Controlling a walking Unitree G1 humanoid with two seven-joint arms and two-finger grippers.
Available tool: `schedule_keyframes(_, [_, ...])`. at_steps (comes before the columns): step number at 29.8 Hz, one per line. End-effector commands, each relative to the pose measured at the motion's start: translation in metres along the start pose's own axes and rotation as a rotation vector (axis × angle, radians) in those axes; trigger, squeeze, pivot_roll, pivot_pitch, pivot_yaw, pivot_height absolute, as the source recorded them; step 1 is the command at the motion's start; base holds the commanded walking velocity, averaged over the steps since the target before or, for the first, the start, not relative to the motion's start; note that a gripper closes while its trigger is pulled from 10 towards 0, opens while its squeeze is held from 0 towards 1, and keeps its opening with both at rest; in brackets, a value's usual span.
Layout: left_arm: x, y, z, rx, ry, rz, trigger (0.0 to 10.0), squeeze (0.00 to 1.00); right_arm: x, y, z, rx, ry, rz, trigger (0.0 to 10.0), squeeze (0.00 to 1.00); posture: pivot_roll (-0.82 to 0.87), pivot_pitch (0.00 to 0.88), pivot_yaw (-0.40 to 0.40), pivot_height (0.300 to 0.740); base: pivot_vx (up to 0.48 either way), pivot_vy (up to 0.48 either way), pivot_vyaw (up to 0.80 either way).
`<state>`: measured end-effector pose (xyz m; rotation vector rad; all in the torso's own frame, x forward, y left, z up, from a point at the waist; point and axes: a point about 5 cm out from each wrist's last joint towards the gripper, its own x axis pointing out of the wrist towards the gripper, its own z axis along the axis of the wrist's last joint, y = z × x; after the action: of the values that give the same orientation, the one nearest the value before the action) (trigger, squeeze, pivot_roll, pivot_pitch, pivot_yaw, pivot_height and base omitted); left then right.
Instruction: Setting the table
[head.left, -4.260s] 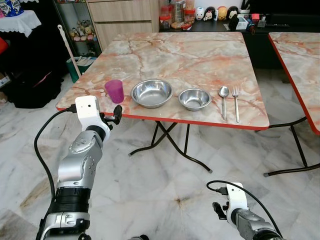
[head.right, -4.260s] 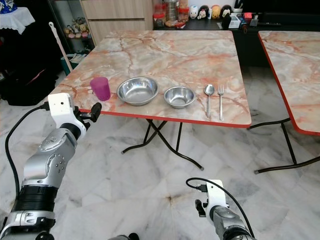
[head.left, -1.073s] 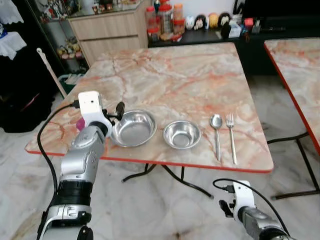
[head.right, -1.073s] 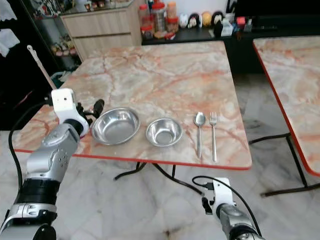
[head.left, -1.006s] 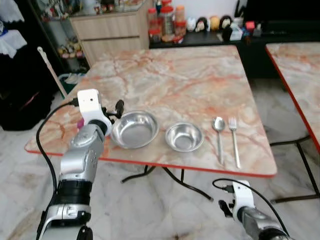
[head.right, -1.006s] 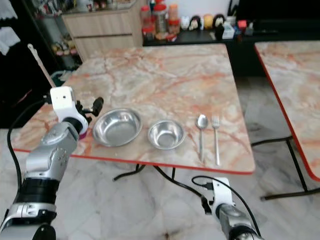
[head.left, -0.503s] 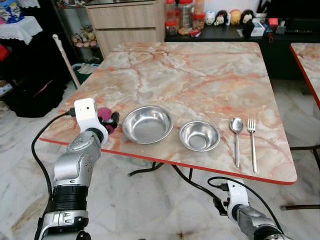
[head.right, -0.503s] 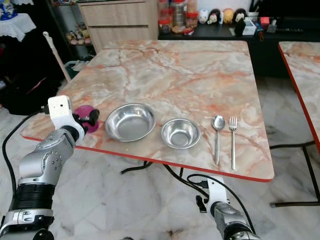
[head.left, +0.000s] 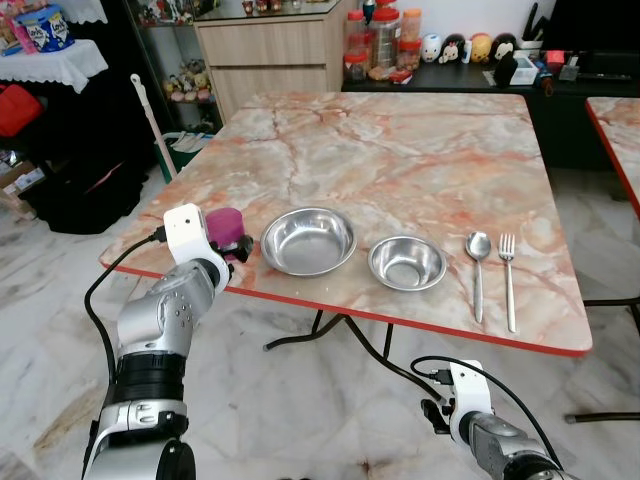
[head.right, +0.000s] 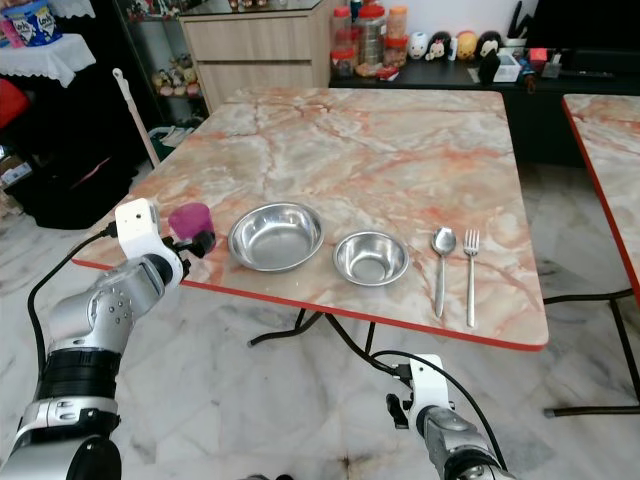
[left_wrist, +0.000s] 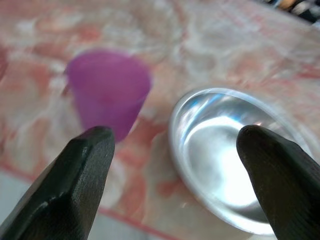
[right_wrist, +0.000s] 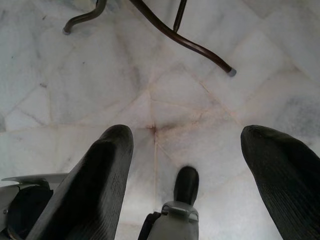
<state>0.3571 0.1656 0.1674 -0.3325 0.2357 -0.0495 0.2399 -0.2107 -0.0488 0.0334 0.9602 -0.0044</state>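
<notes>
A purple cup (head.left: 224, 224) stands upright near the front left edge of the marble table (head.left: 400, 150). To its right lie a large steel bowl (head.left: 308, 240), a smaller steel bowl (head.left: 407, 263), a spoon (head.left: 477, 270) and a fork (head.left: 509, 275) in a row. My left gripper (head.left: 240, 250) is open at the table edge, just in front of the cup and the large bowl. In the left wrist view the cup (left_wrist: 108, 92) and the bowl (left_wrist: 235, 155) sit beyond the spread fingers (left_wrist: 82, 175). My right gripper (right_wrist: 192, 165) hangs open low over the floor.
A second table (head.left: 620, 130) stands at the right. A cabinet (head.left: 270, 50) and a dark counter with jars and figurines (head.left: 450, 45) are behind. A broom (head.left: 150, 110) leans at the left. The table's black folding legs (head.left: 340, 335) cross above the marble floor.
The whole view has shifted with the head. My left gripper has moved in to the table edge beside the cup. The tableware has not moved.
</notes>
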Motion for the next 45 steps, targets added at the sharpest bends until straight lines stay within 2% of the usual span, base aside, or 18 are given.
schedule_keyframes(1, [-0.001,-0.002,0.013,0.051,-0.07,-0.014,10.0,0.0,0.001,0.003,-0.001,0.013,0.002,0.011,10.0,0.0,0.02,0.033,0.109,0.74,0.0,0.0,0.0])
schedule_keyframes(6, [-0.001,-0.004,0.015,0.064,-0.092,-0.028,10.0,0.0,0.0,0.003,-0.001,0.014,0.002,0.01,10.0,0.0,0.02,0.033,0.109,0.74,0.0,0.0,0.0])
schedule_keyframes(8, [0.004,0.012,-0.007,0.045,0.029,0.046,10.0,0.0,0.001,0.003,0.0,0.015,-0.001,0.0,10.0,0.0,0.01,0.041,0.108,0.74,0.0,0.0,0.0])
schedule_keyframes(9, [0.004,0.013,-0.011,0.046,0.051,0.048,10.0,0.0,0.001,0.003,0.0,0.016,-0.002,-0.001,10.0,0.0,0.01,0.041,0.108,0.74,0.0,0.0,0.0])
schedule_keyframes(12, [0.006,0.01,-0.016,0.025,0.087,0.038,10.0,0.0,0.001,0.003,0.0,0.017,-0.002,-0.001,10.0,0.0,0.02,0.044,0.107,0.74,0.0,0.0,0.0])
schedule_keyframes(15, [0.012,-0.001,-0.019,-0.039,0.122,0.011,10.0,0.0,0.001,0.003,0.001,0.018,-0.003,-0.001,10.0,0.0,0.02,0.044,0.108,0.74,0.0,0.0,0.0])
schedule_keyframes(25, [0.026,-0.025,-0.025,-0.043,0.186,-0.017,10.0,0.0,0.001,0.004,0.0,0.017,-0.003,0.001,10.0,0.0,0.02,0.019,0.109,0.74,0.0,0.0,0.0])
schedule_keyframes(27, [0.031,-0.037,-0.027,-0.013,0.206,-0.015,10.0,0.0,0.001,0.005,0.0,0.008,0.0,0.006,10.0,0.0,0.02,0.008,0.102,0.74,0.0,0.0,0.0])
schedule_keyframes(31, [0.035,-0.047,-0.026,-0.001,0.202,-0.004,10.0,0.0,0.001,0.005,-0.001,0.013,-0.001,0.003,10.0,0.0,0.01,0.003,0.102,0.74,0.0,0.0,0.0])
schedule_keyframes(45, [0.04,-0.038,-0.029,0.063,0.214,0.119,10.0,0.0,0.001,0.006,-0.003,0.015,0.006,0.008,10.0,0.0,0.03,0.0,0.081,0.74,0.0,0.0,0.0])
